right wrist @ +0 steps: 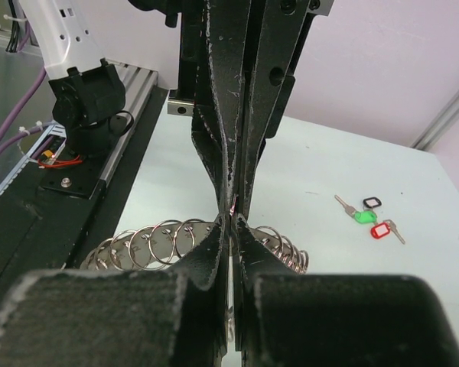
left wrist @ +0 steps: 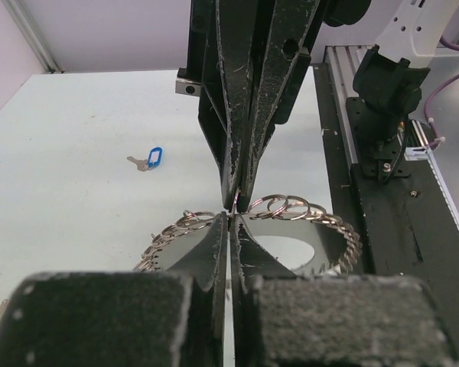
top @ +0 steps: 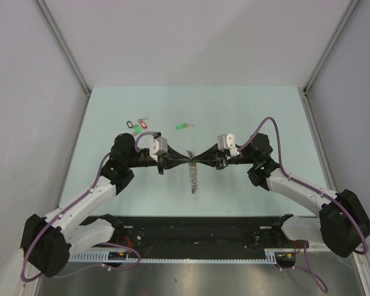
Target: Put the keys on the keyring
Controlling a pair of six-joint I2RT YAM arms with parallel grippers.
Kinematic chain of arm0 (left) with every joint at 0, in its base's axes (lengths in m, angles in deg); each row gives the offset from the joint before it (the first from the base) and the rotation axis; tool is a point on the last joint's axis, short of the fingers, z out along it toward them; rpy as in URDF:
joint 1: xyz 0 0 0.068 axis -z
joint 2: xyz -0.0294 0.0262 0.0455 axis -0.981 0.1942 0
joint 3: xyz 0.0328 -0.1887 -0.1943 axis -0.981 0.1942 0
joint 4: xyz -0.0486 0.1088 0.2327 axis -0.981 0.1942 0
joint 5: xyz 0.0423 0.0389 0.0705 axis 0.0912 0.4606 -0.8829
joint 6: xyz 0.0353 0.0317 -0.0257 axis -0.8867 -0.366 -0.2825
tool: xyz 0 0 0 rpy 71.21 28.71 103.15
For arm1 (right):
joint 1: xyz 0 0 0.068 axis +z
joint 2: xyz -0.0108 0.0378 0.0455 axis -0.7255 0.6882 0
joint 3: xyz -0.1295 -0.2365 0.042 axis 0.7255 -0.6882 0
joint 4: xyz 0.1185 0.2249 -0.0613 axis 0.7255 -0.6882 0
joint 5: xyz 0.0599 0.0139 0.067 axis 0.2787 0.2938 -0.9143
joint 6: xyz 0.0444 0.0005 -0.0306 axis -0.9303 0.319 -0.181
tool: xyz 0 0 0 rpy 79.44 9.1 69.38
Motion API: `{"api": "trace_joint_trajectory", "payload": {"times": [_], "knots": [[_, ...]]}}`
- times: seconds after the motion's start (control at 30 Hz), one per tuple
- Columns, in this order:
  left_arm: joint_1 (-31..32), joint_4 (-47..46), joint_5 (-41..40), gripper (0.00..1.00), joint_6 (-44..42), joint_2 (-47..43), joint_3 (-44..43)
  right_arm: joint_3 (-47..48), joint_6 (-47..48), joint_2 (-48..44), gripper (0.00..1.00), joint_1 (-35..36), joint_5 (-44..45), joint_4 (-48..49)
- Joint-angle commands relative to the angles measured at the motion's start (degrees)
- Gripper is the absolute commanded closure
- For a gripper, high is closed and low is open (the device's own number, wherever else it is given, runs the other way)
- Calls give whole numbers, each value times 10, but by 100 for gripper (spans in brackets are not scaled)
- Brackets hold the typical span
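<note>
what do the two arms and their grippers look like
The left arm and right arm match: white link shells, bulky rounded black joint housings, a purple cable looping alongside each. A white camera block sits at each wrist. The fingers are long, black, tapered and scuffed.

The top view looks down on the desk (top: 246,117). Wrist views face each other along their jaws, sharing the keyring (left wrist: 335,228) below.

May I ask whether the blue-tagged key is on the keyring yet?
Not on: the blue-tagged key lies alone on the table, apart from the keyring.
</note>
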Motion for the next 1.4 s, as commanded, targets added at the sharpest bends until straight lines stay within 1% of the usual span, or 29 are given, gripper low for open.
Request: {"api": "trace_joint_trajectory", "payload": {"times": [0.0, 0.03, 0.1, 0.13, 0.17, 0.23, 0.27, 0.33, 0.37, 0.43, 0.5, 0.53, 0.63, 0.7, 0.93, 1.07, 1.37], "knots": [[7, 9, -19, 100, -4, -8, -5, 4, -1, -13, 100, 2, 20, 31], [7, 19, -39, 100, -2, -10, -6, 4, -2, -14, 100, 2, 27, 26], [7, 28, -63, 100, -1, -18, -12, 3, -2, -24, 93, 2, 61, 1], [7, 35, -92, 99, 1, -22, -13, 3, 3, -28, 88, 3, 73, -8], [7, 39, -106, 100, 5, -26, -13, 4, 6, -40, 77, 4, 104, -18], [8, 55, -141, 100, 6, -39, -15, 4, 22, -50, 67, 11, 147, -50], [9, 58, -152, 100, 8, -43, -17, 3, 29, -59, 62, 25, 197, -60], [13, 66, -170, 100, 7, -55, -17, 4, 41, -64, 59, 39, 247, -82], [13, 66, -185, 100, 9, -61, -17, 3, 53, -65, 57, 55, 289, -85], [14, 70, -197, 100, 12, -70, -16, 3, 63, -64, 57, 75, 350, -86], [14, 76, -220, 100, 15, -74, -19, 3, 85, -53, 57, 105, 389, -77], [15, 82, -225, 100, 15, -76, -21, 3, 92, -47, 57, 114, 429, -72], [16, 90, -246, 100, 16, -84, -22, -6, 107, -27, 58, 143, 481, -33], [16, 92, -263, 100, 17, -91, -21, -13, 107, -21, 58, 152, 493, 4], [17, 96, -275, 100, 27, -97, -23, -20, 116, 2, 60, 170, 526, 44], [18, 99, -280, 100, 27, -98, -24, -21, 115, 12, 63, 177, 523, 60], [20, 101, -282, 99, 29, -97, -25, -21, 110, 24, 66, 186, 513, 79]]}}
